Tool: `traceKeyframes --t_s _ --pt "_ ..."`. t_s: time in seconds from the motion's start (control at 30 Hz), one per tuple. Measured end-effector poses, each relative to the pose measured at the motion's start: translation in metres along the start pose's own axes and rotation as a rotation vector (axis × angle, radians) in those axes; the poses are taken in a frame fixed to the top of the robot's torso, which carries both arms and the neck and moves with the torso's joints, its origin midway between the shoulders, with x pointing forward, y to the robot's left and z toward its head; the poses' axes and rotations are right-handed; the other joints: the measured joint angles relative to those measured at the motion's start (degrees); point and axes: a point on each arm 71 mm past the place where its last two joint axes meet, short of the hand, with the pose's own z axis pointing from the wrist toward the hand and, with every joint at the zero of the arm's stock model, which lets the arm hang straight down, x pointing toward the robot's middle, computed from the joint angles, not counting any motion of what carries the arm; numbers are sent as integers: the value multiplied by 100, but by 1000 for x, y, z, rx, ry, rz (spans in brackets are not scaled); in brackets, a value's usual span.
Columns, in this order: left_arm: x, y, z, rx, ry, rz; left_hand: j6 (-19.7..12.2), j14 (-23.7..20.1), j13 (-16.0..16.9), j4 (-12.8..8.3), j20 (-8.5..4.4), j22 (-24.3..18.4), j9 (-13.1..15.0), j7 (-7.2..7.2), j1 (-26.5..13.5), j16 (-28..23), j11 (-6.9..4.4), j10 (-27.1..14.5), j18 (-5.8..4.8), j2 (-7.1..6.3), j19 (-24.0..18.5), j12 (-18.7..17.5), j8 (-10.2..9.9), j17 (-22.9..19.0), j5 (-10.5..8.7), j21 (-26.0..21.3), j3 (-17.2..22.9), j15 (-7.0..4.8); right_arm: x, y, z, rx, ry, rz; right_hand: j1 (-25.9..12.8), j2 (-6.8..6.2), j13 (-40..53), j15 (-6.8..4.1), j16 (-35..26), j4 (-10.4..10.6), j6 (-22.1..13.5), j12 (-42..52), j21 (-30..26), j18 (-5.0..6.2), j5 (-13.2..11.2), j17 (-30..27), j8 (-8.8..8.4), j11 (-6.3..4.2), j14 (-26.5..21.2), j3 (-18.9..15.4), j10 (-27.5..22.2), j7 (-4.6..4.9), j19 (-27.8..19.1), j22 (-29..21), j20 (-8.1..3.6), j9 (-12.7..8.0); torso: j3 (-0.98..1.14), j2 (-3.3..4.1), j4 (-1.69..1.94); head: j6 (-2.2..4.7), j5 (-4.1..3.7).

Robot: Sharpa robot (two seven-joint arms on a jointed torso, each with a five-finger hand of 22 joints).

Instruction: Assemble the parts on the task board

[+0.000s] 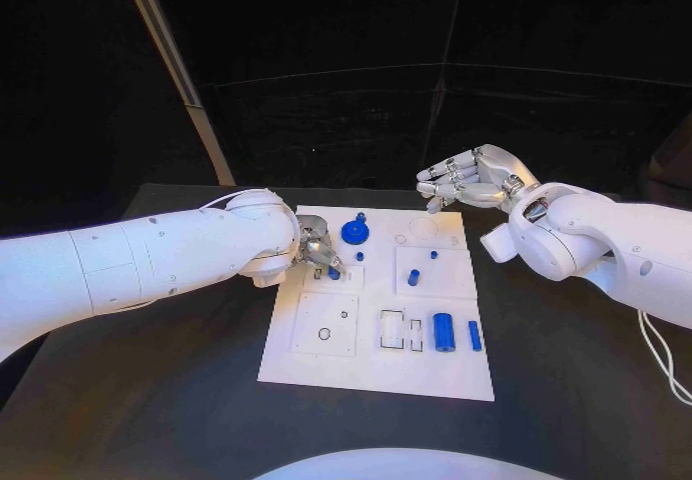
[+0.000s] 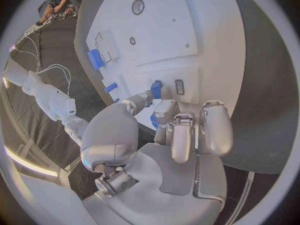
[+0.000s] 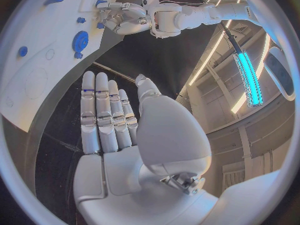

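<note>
the task looks partly done, by my reading. on the task board [image 1: 378,375], the white plate in the middle of the black table [image 1: 159,400], a blue gear [image 1: 355,234] sits at the far end, left of centre, with two small pegs [image 1: 414,277] standing near the middle. two blue cylinders [image 1: 444,331] lie side by side at the near right, which i take to be waiting their turn.

the left hand [image 1: 317,252] is down on the board's far left part, just near of the gear, and its fingertips [image 2: 149,96] pinch a small blue piece [image 2: 156,89] at the board's surface beside a little slot. whether the piece is seated yet, i cannot tell.

the right hand [image 1: 469,180] hangs above the far right corner of the board, holding nothing, with its fingers [image 3: 103,110] straight and lying close together and the thumb apart.

as for holders, the board has shallow outlined recesses: the near left square [image 1: 329,325] shows two small holes and no part, and the frames next to the cylinders look unfilled.
</note>
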Motion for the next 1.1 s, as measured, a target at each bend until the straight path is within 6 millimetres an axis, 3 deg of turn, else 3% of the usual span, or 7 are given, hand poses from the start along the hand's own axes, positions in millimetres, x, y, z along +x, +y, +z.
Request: traceKeyframes --t_s 0.43,0.6,0.7,0.77,0.83,0.9,1.1 --pt "3 -3 3 0 18 10 99 20 106 193 -39 91 -18 -3 -134 0 -11 50 1 9 39 100 -46 0 -2 51 -335 -20 0 0 0 0 2 1 -17 17 -5 21 0 13 0 0 0 0 0 0 0 20 -21 -13 -22 0 0 -15 0 0 1 -2 0 -14 -20" --pt "3 -2 3 -2 22 11 161 -1 129 328 -39 115 -18 -1 -247 0 -10 90 1 15 39 120 -46 0 -2 51 -679 -40 0 0 0 0 3 1 -23 23 -11 21 0 13 0 0 -22 0 0 0 0 0 -21 -13 -42 0 0 -14 0 0 0 -3 0 -18 -27" --pt "3 -2 3 -3 22 9 173 -1 129 437 -39 115 -16 10 -365 0 -10 90 0 -60 39 120 -46 0 -47 51 -995 -40 1 0 0 -1 3 1 -23 23 -11 33 -29 28 -8 0 -36 1 0 -3 0 4 -33 -28 -46 8 0 -26 0 0 -1 -3 0 -13 -29" --pt "4 -1 3 -4 22 6 204 -1 129 515 -39 122 -10 0 -424 0 -10 90 1 -102 39 120 -46 0 -225 51 -1230 -40 1 0 0 -1 3 1 -23 23 -17 42 -36 34 -40 0 -63 0 0 -8 0 21 -42 -34 -63 2 -20 -39 20 0 -2 -3 2 -10 -29" --pt "3 1 3 -6 22 2 216 -1 129 599 -39 138 -10 -12 -424 0 -10 90 1 -102 39 120 -46 0 -705 51 -1528 -40 1 0 0 -1 4 1 -23 23 -22 62 -66 17 -61 0 -86 0 0 -8 0 30 -62 -51 -115 23 -21 -52 21 0 -3 -3 3 -6 -29" --pt "3 3 3 -8 21 -3 217 -1 128 667 -40 142 -6 -13 -467 0 -10 90 1 -144 40 120 -46 0 -936 51 -1769 -40 1 0 0 0 3 1 -26 26 -27 62 -66 17 -61 0 -87 0 0 -13 0 31 -62 -51 -114 23 -22 -61 22 0 -3 -3 3 -3 -29" --pt "3 12 -2 -15 16 -24 214 -1 17 839 -58 90 6 -12 -500 0 -14 86 1 -178 59 94 -47 0 -1012 51 -2312 -40 0 0 0 1 2 0 -45 45 -35 61 -95 15 -81 0 -129 0 0 -13 20 51 -104 -52 -134 43 -41 -73 41 0 -7 -4 6 1 -32"
